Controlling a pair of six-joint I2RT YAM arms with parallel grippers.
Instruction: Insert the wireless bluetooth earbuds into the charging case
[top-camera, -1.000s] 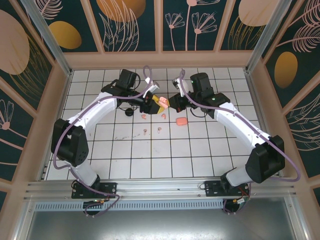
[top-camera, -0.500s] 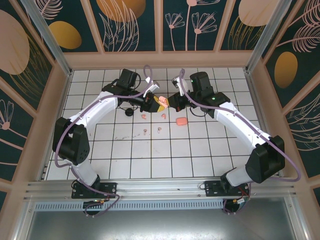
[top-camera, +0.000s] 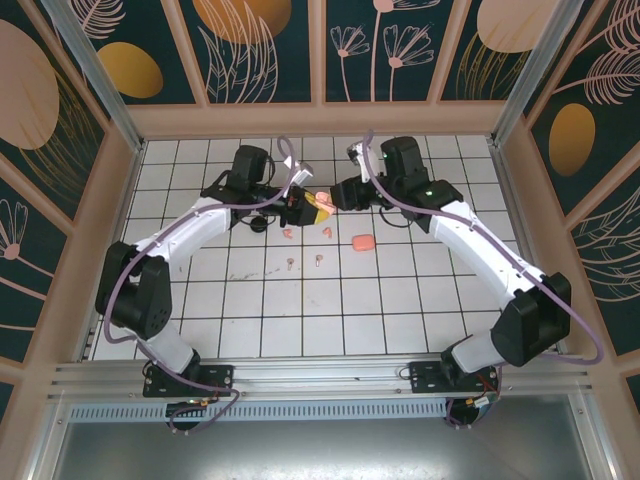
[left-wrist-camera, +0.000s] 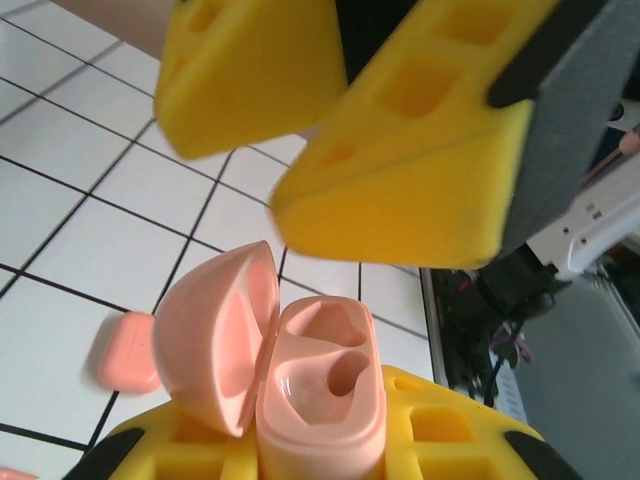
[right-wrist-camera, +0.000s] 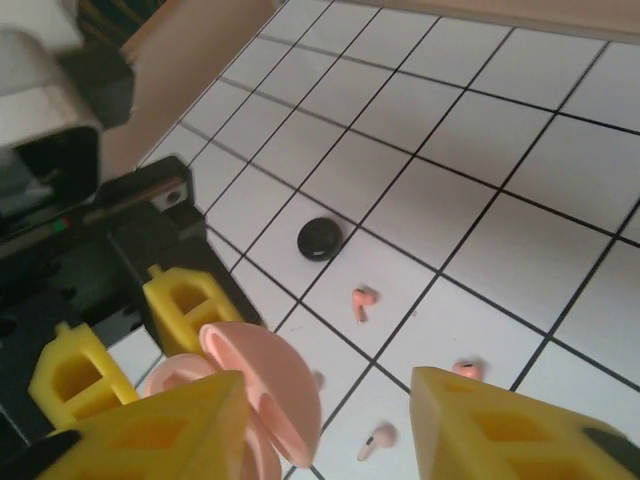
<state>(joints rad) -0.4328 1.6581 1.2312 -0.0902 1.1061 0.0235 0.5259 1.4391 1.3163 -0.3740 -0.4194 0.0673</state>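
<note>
With your left tool (top-camera: 312, 207) clamping the open case (left-wrist-camera: 320, 390) and your right tool (right-wrist-camera: 325, 425) spread empty just beside it, a bump could snap the lid (left-wrist-camera: 215, 340) shut.

A white tiled tabletop (top-camera: 380, 320) with dark grid lines sits inside a pale wooden frame (top-camera: 320, 118). Dark teal wall panels (top-camera: 265, 50), printed with orange ovals and pale line-drawn leaves and flowers, rise on three sides. An aluminium rail (top-camera: 320, 375) runs along the near edge. The light is even and bright.
</note>
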